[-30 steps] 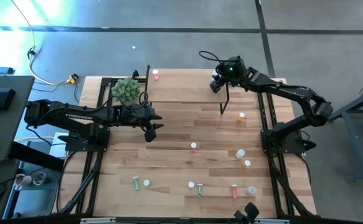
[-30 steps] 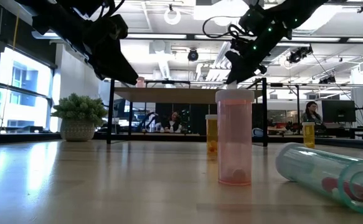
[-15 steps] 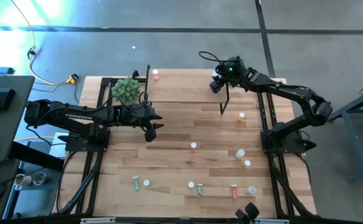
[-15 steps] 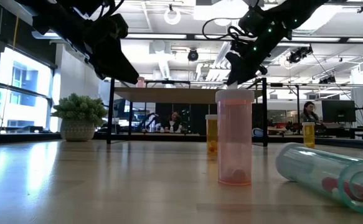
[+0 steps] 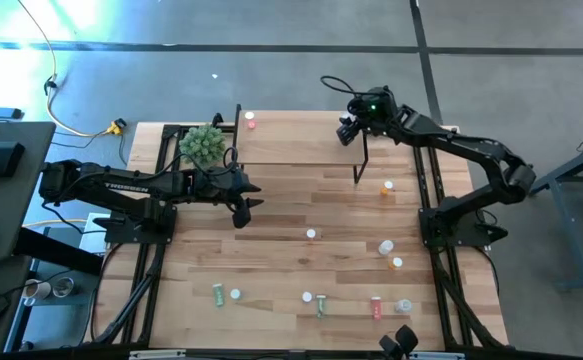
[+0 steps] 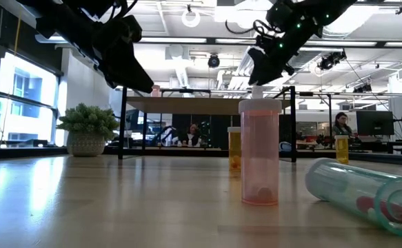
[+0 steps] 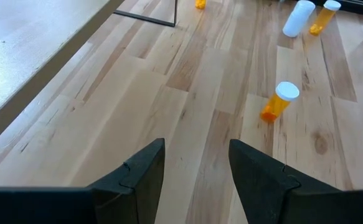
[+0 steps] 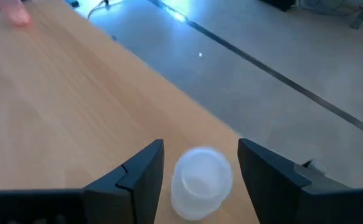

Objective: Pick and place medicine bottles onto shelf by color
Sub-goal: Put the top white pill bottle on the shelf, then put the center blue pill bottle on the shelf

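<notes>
Right pincer [image 8: 200, 163] above the far right end of the shelf [image 5: 301, 125], fingers [image 8: 134, 177] spread wide on either side of a clear bottle [image 8: 200, 182] that stands upright on the shelf top near its far edge; a gap shows between each finger and the bottle, so nothing is gripped. A pink bottle [image 5: 250, 121] stands at the opposite, left end of the shelf. Left pincer [image 7: 197, 163] hovers over the bare surface [image 5: 271, 210] in front of the shelf, beside a potted plant [image 5: 203, 144]; its fingers are partly apart and hold nothing. An orange bottle [image 7: 279, 101] stands upright on the surface ahead of it. More bottles are scattered over the near and right parts of the surface: a green one [image 5: 217, 294] near the left front, a red one [image 5: 376, 306] and a clear one lying on its side [image 5: 403, 306] near the right front, further orange and white ones along the right side. In the low view a pink upright bottle [image 6: 259, 151] stands closest, with people visible in the room behind.
</notes>
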Robot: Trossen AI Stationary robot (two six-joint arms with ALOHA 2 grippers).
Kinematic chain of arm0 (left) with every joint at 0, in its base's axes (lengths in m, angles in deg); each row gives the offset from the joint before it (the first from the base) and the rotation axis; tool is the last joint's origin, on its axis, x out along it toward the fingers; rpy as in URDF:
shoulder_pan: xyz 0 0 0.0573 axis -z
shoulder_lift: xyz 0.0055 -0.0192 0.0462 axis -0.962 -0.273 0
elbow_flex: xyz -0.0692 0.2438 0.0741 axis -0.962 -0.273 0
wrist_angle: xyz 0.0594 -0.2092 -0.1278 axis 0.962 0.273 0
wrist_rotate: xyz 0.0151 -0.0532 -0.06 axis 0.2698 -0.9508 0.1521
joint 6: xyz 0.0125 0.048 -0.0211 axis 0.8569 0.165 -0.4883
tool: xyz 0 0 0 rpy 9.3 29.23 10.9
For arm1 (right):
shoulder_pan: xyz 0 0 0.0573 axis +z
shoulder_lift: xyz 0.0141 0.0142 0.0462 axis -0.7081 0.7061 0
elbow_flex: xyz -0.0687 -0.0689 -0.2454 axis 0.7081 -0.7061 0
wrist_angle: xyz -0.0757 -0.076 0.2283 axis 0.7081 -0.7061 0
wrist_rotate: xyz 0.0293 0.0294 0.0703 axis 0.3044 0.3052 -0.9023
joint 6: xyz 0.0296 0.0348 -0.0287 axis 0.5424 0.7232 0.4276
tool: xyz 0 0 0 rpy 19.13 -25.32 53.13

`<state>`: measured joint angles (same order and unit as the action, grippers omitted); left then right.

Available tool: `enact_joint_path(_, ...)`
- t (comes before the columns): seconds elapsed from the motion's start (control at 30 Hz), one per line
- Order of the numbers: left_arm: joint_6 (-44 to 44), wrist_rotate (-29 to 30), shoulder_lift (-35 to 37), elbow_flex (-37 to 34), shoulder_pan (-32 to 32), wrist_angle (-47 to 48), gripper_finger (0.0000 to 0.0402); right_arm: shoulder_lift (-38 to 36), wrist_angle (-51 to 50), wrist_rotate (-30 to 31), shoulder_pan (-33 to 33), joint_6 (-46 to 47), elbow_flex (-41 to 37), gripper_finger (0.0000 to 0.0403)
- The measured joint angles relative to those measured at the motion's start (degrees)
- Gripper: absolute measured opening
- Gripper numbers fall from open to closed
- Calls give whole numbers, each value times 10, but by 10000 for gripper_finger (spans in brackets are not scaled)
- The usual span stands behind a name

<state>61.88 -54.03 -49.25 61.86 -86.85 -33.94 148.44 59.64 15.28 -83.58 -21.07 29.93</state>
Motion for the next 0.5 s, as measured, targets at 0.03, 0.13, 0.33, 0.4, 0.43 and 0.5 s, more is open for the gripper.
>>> enact_joint_path(0.03,0,-3,0,0,0,0,170,0,-5,0,0,0,7,197)
enact_joint_path(0.13,0,-32,0,0,0,1,170,1,-24,0,0,0,23,197)
enact_joint_path(0.33,-7,-100,14,0,11,7,170,1,-35,0,0,0,54,197)
enact_joint_path(0.4,-20,-105,27,0,17,15,170,1,-43,0,2,0,68,197)
enact_joint_path(0.43,-22,-106,34,0,22,17,170,1,-48,0,3,-1,75,197)
enact_joint_path(0.5,-30,-105,50,0,30,26,170,1,-60,0,7,-3,89,197)
